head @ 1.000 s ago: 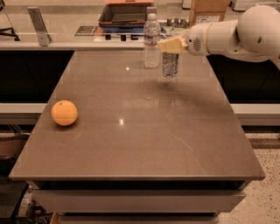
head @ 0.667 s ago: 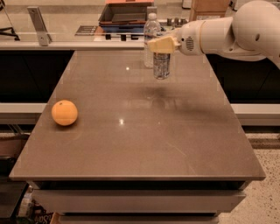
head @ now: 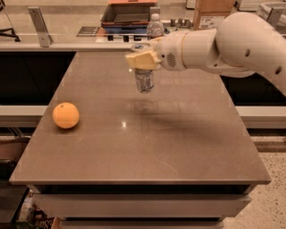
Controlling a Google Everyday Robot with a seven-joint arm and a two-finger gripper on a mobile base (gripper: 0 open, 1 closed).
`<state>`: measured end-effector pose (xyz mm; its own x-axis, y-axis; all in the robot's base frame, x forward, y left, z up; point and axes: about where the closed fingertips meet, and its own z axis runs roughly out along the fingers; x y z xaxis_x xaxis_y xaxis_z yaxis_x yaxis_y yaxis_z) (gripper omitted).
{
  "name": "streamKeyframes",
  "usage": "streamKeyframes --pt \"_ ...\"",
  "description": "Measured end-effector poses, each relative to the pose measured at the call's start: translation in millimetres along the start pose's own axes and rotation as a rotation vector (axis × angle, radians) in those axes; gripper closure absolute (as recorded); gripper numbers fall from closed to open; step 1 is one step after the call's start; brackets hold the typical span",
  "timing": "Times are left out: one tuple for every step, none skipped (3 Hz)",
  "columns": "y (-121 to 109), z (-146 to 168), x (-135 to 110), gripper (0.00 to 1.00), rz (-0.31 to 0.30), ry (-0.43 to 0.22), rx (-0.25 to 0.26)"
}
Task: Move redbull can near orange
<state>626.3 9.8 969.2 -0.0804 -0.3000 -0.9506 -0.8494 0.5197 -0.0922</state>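
The redbull can (head: 144,81) was seen clamped upright between the cream-coloured fingers (head: 138,60) of the gripper (head: 142,62). The fingers were closed around its upper part, so that its silver-grey body hung below them and its top edge showed just above them. The can was held clear of the table (head: 147,152), over the far middle of the top, and a faint reflection was seen on the surface beneath it. What was inside the can could not be told. Just behind the fingers and slightly to their right in the picture, a clear water bottle (head: 155,26) was stood upright at the table's far edge, its lower part hidden by the gripper; its fill could not be judged. Further behind the fingers, on the back counter, a dark shallow tray (head: 128,13) was placed, and its contents could not be made out. A cardboard box (head: 213,12) was stood on the same counter, off to the right behind the white arm (head: 232,42). The orange (head: 65,115) was lying on the table well apart from the fingers, down and to their left in the picture, near the table's left edge. Only bare tabletop was seen between the fingers and the orange.
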Motion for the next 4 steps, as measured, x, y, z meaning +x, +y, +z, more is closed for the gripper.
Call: streamKeyframes --pt "47.2 13.0 1.3 1.0 -0.053 -0.022 -0.032" --pt "90.6 23.1 -0.1 1.0 -0.074 -0.041 -0.051" --pt "125.0 34.6 -0.6 1.0 -0.063 -0.057 -0.073" --pt "150.3 47.7 7.9 1.0 -0.012 -0.082 -0.094"
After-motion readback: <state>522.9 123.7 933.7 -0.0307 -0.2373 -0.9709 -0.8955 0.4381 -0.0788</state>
